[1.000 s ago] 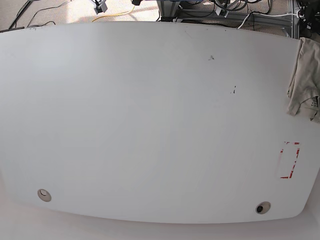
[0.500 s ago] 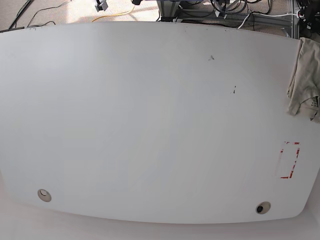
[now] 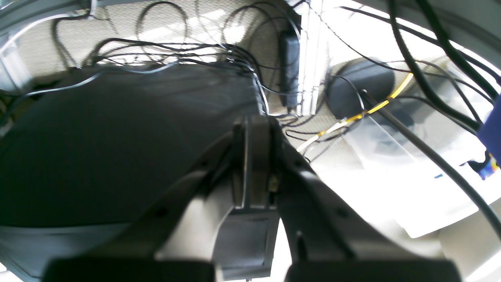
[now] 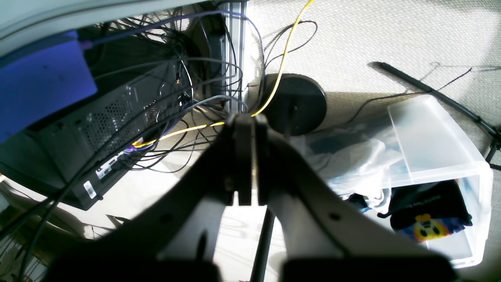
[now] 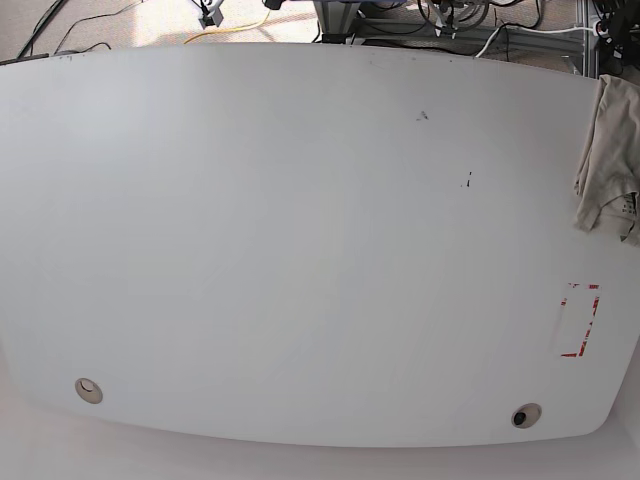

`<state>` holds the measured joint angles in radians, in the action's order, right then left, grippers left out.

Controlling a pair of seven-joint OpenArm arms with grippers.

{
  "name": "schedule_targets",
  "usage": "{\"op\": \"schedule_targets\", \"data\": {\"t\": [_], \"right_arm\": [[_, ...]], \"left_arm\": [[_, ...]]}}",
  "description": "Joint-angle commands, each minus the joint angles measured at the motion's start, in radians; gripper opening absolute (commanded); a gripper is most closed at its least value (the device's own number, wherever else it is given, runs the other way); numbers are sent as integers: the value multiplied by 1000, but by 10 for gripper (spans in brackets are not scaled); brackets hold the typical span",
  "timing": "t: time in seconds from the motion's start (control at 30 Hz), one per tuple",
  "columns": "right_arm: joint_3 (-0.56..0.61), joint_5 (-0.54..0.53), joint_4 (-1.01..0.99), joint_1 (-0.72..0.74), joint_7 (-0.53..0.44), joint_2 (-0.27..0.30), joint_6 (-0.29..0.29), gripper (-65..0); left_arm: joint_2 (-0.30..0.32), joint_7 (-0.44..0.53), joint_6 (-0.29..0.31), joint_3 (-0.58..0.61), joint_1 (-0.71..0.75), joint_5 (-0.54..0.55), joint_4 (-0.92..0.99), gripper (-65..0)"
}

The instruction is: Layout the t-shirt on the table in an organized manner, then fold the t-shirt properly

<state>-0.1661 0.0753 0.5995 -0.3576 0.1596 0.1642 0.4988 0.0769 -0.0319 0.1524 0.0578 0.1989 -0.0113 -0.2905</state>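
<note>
Left claw [image 3: 250, 164] shut, fingers pressed together w/ nothing between them; pointing down off the worktop toward floor clutter. Ahead of it: tangle of black cables [image 3: 195, 51]; ahead-right a round black base [image 3: 362, 84] w/ yellow cable [image 3: 375, 107] across it; left of claw a big dark flat surface [image 3: 109, 145]. Right claw [image 4: 246, 156] also shut, empty, over floor too. Just past its tip the same kind of round black base [image 4: 297, 103]; yellow cable [image 4: 282, 58] runs up from tip; to its left a black PC case [image 4: 105, 133] w/ wires; to its right a clear plastic bin [image 4: 434, 156] w/ cloth inside. Both claws' tips show at the top edge of base view. T-shirt [image 5: 608, 165] is bunched at the worktop's [image 5: 300, 250] right edge in base view, partly cut off by frame, well apart from both claws. Red rectangle mark [image 5: 580, 320] lies nearer than shirt, same edge.
</note>
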Motion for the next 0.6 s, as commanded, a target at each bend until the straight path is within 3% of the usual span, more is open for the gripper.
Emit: {"op": "schedule_targets", "data": {"t": [0.0, 0.33, 0.57], "right_arm": [[1, -2, -19, 10, -7, 8, -4, -644], [1, -1, -117, 73, -7, 7, -67, -644], [3, 1, -117, 76, -7, 7, -99, -644]], "left_arm": [[1, -1, -1, 0, -5, -2, 0, -650], [1, 2, -57, -2, -51, 0, 67, -650], [1, 5, -53, -2, -48, 4, 67, -650]]}}
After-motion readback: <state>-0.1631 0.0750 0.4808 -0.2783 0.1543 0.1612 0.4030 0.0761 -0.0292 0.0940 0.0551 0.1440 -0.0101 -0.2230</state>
